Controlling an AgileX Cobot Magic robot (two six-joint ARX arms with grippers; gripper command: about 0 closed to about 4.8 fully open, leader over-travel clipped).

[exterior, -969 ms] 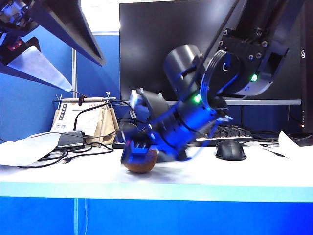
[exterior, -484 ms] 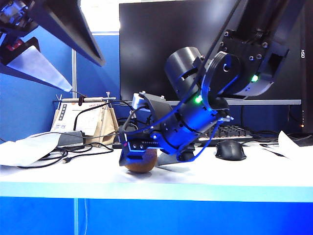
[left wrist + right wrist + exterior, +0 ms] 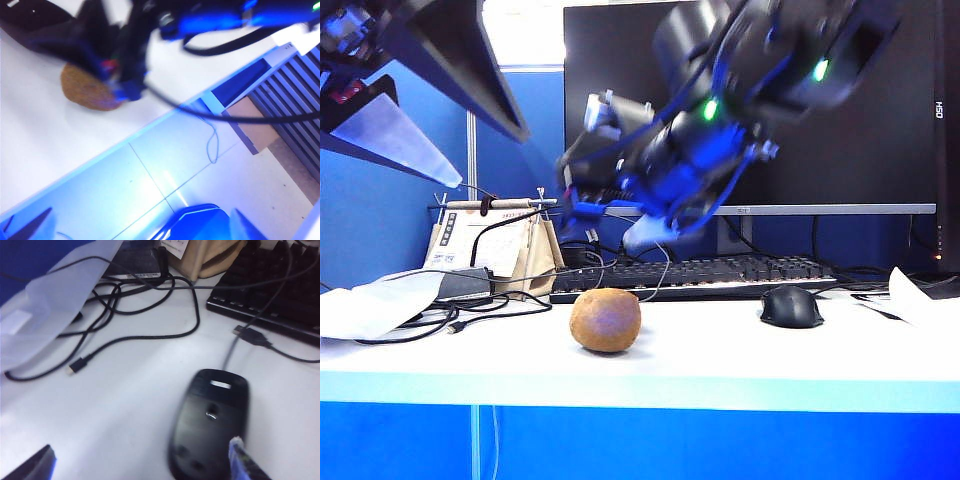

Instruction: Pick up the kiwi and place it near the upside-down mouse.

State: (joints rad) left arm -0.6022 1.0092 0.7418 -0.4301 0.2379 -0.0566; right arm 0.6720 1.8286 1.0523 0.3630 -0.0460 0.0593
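The kiwi point(image 3: 605, 320), brown and fuzzy, lies alone on the white table point(image 3: 720, 355) near its front edge. In the left wrist view the kiwi point(image 3: 85, 92) shows partly behind the blurred right arm. High above the fruit my right gripper point(image 3: 578, 190) is open and holds nothing. Its wrist view looks down on the upside-down mouse point(image 3: 210, 432), belly up on the table, with the right gripper point(image 3: 140, 465) open above it. My left gripper point(image 3: 495, 155) hangs open at the upper left, far from the kiwi; in its own view the left gripper point(image 3: 135, 230) is empty.
A second black mouse point(image 3: 790, 306) sits upright to the right of the kiwi. Behind them a keyboard point(image 3: 720, 272) lies under a dark monitor point(image 3: 620, 100). Loose black cables point(image 3: 125, 325) and a plastic bag point(image 3: 50, 305) lie at the left.
The right gripper was down over the kiwi; it has let go, opened wide and swung up and away. The kiwi stays on the table. The left arm has not moved.
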